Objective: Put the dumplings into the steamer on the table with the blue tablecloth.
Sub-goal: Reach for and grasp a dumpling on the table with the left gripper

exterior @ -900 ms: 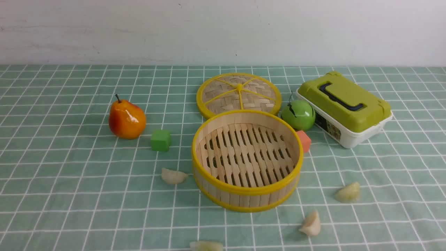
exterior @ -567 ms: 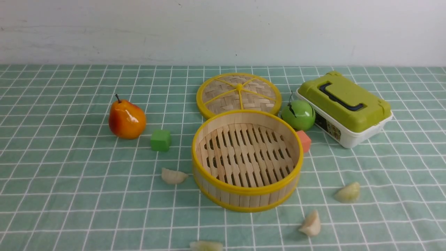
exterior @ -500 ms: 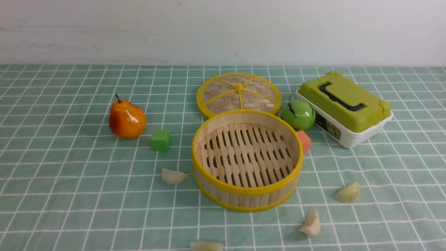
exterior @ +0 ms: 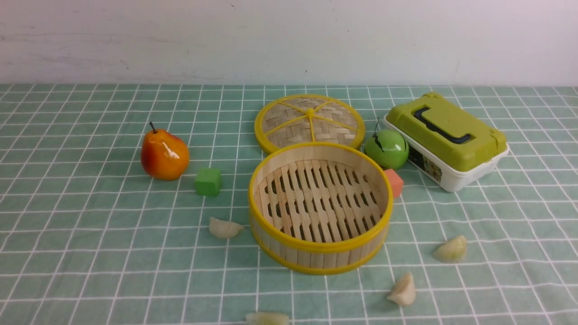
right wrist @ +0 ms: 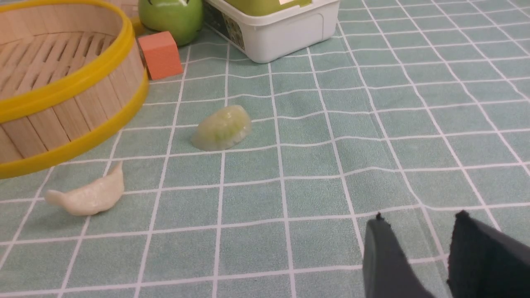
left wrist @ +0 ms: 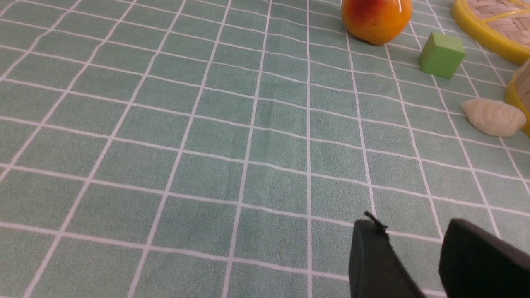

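Blue-green cloth with thin white squares, the blue tablecloth (exterior: 113, 253), covers the counter (exterior: 67, 189). I see the round bamboo steamer (exterior: 320, 246) near the middle, with a yellow rim and wooden slats on its bottom. All four dumplings are outside it, on the cloth. One dumpling (exterior: 226, 228) lies just beside the steamer, on the left. Another dumpling (exterior: 267, 318) is at the near edge of what I can see. The third dumpling (exterior: 403, 290) is to the right and nearer to me, and the fourth dumpling (exterior: 451, 249) is farther right.

The round woven lid (exterior: 289, 131) lies right behind the steamer. A shiny orange pear (exterior: 165, 155) and a green block (exterior: 208, 182) sit to the left. To the right are a pink-orange block (exterior: 394, 183), a round green fruit (exterior: 387, 150) and a white box with a green top (exterior: 447, 131).

The left hand (left wrist: 414, 225) has its fingers apart, and so does the right hand (right wrist: 418, 219).
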Action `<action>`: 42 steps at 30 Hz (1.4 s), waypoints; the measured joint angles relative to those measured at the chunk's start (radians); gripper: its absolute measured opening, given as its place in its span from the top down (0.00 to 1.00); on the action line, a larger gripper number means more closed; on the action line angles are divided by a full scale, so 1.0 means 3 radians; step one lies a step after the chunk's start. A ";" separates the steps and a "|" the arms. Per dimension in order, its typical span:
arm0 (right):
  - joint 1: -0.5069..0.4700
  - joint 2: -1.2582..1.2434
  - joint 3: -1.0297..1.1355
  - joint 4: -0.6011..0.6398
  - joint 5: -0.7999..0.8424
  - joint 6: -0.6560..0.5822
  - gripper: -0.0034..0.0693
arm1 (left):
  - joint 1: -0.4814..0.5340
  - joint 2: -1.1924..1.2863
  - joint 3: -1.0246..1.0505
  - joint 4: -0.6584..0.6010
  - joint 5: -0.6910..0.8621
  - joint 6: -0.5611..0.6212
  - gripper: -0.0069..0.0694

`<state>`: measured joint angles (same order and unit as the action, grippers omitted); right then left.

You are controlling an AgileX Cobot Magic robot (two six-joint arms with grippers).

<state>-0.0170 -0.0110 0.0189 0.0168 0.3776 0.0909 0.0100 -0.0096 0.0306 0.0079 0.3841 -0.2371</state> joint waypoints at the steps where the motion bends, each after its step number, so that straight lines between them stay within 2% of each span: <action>1: 0.0000 0.0000 0.0000 0.0000 0.0000 0.0000 0.62 | 0.0000 0.0000 0.0000 0.0000 0.0000 0.0000 0.60; 38: 0.0000 0.0000 0.0000 0.0044 0.0000 0.0016 0.62 | 0.0000 0.0000 0.0000 0.0051 -0.0034 -0.0021 0.60; 40: 0.0000 0.0000 0.0000 0.0255 0.0000 0.0106 0.62 | 0.0000 0.0000 0.0000 -0.0157 -0.0131 -0.0198 0.60; 42: 0.0000 0.0000 0.0000 0.0691 0.0004 0.0378 0.62 | 0.0000 0.0000 0.0000 -0.0836 -0.0264 -0.0698 0.60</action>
<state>-0.0170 -0.0110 0.0189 0.2241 0.3787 0.2044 0.0100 -0.0096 0.0306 -0.2428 0.3049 -0.4465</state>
